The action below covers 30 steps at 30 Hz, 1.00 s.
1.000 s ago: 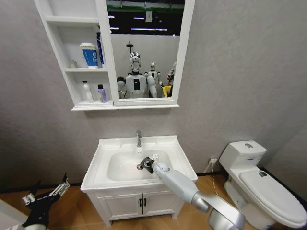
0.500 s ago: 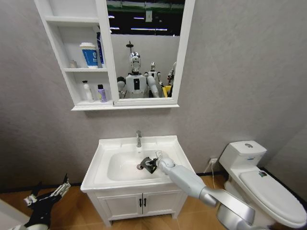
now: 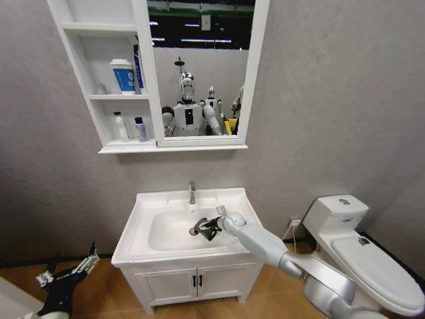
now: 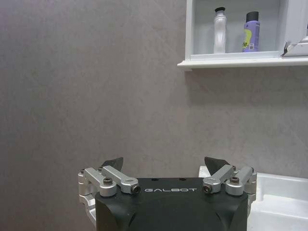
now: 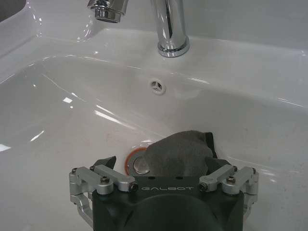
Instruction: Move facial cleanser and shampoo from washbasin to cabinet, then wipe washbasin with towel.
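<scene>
Towel (image 5: pixel 178 154) sits under my open right gripper (image 3: pixel 209 228), in the washbasin (image 3: pixel 143 206) beside the drain (image 5: pixel 137 162) (left gripper (image 4: pixel 166 166) spread apart, parked low).

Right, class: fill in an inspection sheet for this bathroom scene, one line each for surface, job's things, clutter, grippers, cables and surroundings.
Surface: white washbasin, rim bare; chrome tap at the back; red-ringed drain partly covered.
Job's things: dark towel lies in the bowl beside the drain; cabinet shelves carry a blue-labelled tub, a white bottle and a purple bottle.
Clutter: nothing seen.
Grippers: right gripper is down in the bowl, open over the towel; left gripper hangs open, low beside the vanity.
Cables: a white lead runs from a wall socket.
Surroundings: grey wall, mirror, toilet, wooden floor.
</scene>
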Motion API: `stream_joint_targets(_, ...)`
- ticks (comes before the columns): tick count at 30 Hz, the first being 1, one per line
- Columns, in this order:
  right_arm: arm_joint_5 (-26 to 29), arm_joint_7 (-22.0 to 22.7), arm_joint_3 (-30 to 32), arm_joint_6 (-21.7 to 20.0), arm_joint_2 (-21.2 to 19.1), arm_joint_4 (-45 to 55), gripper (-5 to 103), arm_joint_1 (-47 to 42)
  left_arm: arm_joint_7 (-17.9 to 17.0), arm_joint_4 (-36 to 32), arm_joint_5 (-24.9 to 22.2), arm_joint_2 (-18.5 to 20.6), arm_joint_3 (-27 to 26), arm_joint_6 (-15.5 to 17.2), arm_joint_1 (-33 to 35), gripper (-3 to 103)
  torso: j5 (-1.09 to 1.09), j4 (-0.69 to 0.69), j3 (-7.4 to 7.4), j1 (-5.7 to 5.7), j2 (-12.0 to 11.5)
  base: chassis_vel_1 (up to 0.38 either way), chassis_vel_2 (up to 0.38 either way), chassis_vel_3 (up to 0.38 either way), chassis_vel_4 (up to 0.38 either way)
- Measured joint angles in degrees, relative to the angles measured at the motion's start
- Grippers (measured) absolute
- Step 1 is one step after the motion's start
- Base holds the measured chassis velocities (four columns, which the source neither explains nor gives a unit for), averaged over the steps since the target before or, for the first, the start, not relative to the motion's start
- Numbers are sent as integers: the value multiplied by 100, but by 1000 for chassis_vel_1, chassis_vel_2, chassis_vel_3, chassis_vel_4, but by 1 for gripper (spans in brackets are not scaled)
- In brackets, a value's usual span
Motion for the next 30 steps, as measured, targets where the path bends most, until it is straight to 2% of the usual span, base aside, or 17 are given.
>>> stream_joint_targets(6,-330,-516,-336,-7,-5,-237,100,151,-2,64,5,-12,27,-17,-35,96,0,0,0,0,0,0,0,0,0)
stream_joint_targets(12,-462,-537,-432,-1,-3,-328,100,157,-2,80,10,-32,66,-25,-62,96,1,0,0,0,0,0,0,0,0)
stream_joint_targets(30,-1323,-659,-483,380,410,-1208,100,168,-13,138,-27,-13,14,-54,-92,96,0,0,0,0,0,0,0,0,0)
